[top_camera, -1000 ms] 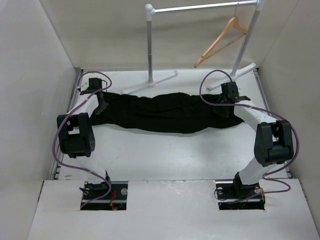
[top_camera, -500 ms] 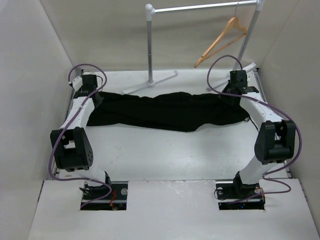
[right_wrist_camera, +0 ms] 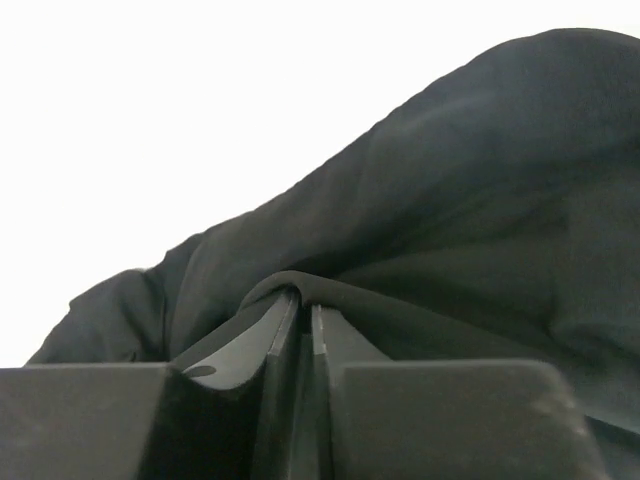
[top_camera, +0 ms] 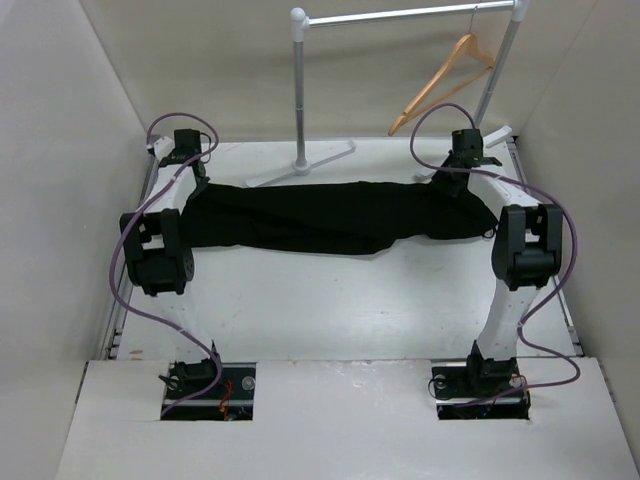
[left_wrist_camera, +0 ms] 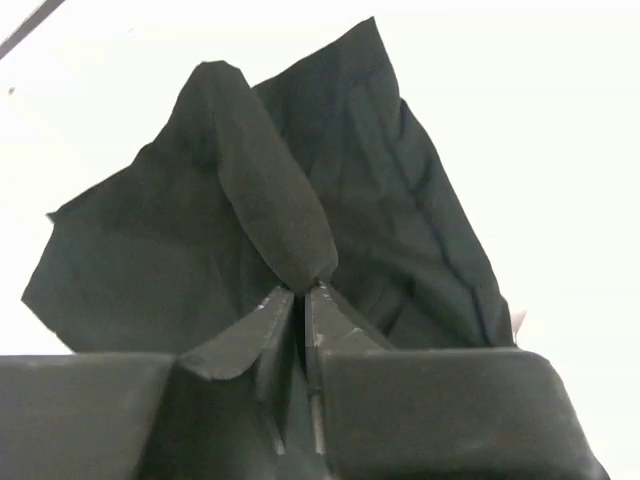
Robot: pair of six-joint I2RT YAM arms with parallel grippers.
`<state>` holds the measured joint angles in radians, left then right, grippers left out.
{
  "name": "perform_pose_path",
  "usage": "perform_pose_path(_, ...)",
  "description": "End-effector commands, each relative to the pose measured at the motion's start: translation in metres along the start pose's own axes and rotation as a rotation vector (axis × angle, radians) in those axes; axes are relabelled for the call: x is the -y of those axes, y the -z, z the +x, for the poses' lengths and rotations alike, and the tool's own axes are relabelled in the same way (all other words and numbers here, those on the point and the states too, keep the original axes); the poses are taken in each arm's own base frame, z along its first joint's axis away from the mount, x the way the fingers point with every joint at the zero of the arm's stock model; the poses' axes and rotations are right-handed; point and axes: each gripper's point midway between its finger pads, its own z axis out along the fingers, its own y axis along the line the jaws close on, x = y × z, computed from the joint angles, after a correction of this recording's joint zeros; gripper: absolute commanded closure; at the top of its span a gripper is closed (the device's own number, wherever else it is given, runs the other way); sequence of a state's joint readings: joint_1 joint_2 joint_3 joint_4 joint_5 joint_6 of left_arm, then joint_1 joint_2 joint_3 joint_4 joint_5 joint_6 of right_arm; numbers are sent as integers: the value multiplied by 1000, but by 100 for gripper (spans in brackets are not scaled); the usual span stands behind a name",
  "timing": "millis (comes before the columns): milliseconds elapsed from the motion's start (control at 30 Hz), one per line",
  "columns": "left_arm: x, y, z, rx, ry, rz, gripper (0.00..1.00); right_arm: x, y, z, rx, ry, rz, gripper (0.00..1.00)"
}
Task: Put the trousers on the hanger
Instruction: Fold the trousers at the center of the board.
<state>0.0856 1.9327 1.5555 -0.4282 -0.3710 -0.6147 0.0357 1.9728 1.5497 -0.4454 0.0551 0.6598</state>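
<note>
Two sets of jaws are each clamped on the trousers [top_camera: 330, 215], which lie stretched and wrinkled across the tabletop [top_camera: 330, 300], just in front of the rail [top_camera: 400, 14]. The left jaws pinch a raised ridge of cloth at the end that reaches out past the rail's left post. The right jaws pinch a fold at the end by the foot of its right post. The hanger [top_camera: 430, 86] hangs tilted by its hook from the rail, near its right end and apart from the cloth.
</note>
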Motion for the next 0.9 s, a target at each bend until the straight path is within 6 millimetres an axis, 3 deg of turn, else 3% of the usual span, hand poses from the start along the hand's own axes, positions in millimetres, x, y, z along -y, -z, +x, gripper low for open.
perform_pose_path(0,6,-7,-20,65,-21,-31,83,-14,-4,-35,102,-39,-28,81)
perform_pose_path(133,16,10,-37,104,-49,14,56,-23,6,-47,135,-45,-55,55)
perform_pose_path(233,3,46,-46,146,-34,37,44,-31,32,-55,160,-52,-92,43)
perform_pose_path(333,-17,69,-28,152,-37,45,37,-32,62,-59,193,-56,-122,36)
perform_pose_path(400,-34,80,-3,134,-46,44,37,-27,79,-56,209,-50,-124,33)
perform_pose_path(433,-39,83,15,114,-45,49,39,-21,85,-51,211,-52,-119,34)
perform_pose_path(500,-46,85,51,62,-31,64,43,-10,91,-38,204,-61,-112,47)
perform_pose_path(567,-47,77,82,-5,0,93,45,7,88,-17,181,-79,-85,77)
perform_pose_path(600,-44,72,92,-35,13,112,46,16,85,-5,163,-86,-69,87)
perform_pose_path(667,-38,63,98,-66,56,145,45,38,78,13,133,-103,-27,90)
perform_pose_path(733,-35,51,96,-78,91,150,44,58,78,18,133,-128,1,79)
perform_pose_path(800,-30,42,94,-101,120,146,43,74,77,22,139,-156,21,57)
perform_pose_path(867,-29,29,93,-113,138,126,44,83,70,27,122,-172,27,44)
